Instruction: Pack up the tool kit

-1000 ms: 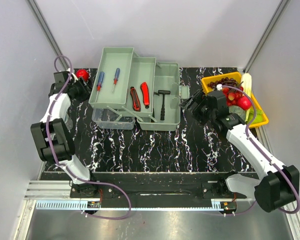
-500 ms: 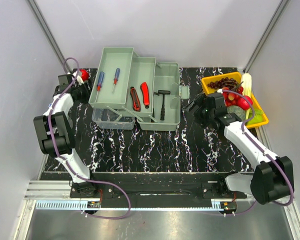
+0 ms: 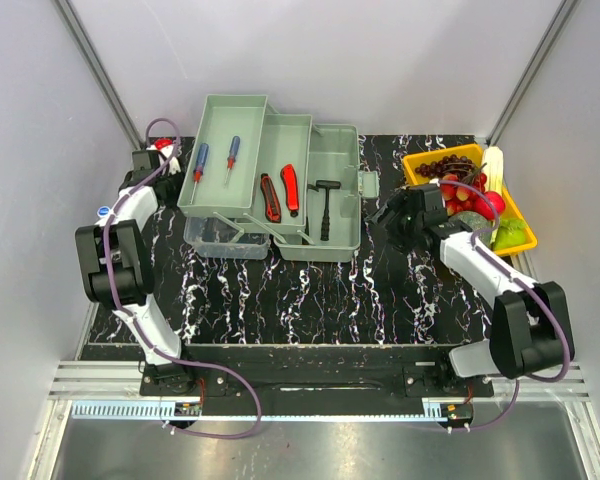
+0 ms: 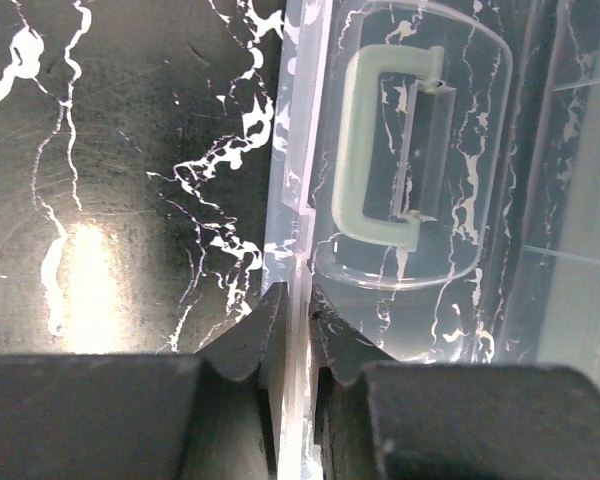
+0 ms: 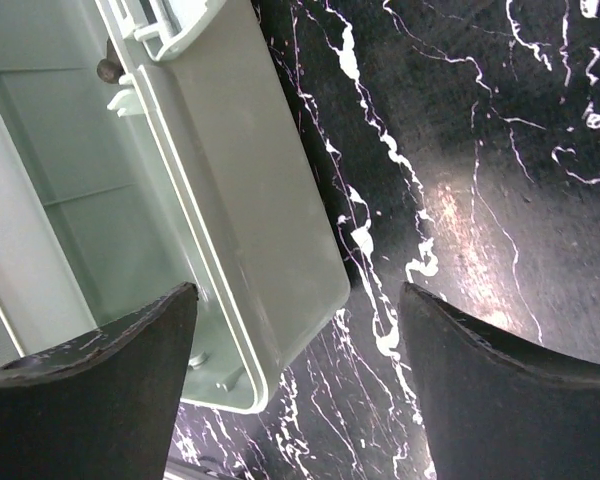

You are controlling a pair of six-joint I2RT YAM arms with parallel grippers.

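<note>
Plain white walls (image 3: 330, 60) close in the back and both sides, with grey metal posts (image 3: 93, 62) slanting up at the corners. The table (image 3: 380, 300) has a glossy black top veined in white like marble, and a soft patch of glare (image 4: 75, 290) lies on it

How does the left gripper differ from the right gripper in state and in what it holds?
The left gripper is shut, pinching the thin rim of the translucent lid; the right gripper stands wide open and holds nothing. The left gripper's fingers meet on plastic; the right gripper's fingers straddle a corner of the grey-green tray. Both are at the tool kit, at opposite ends.
</note>
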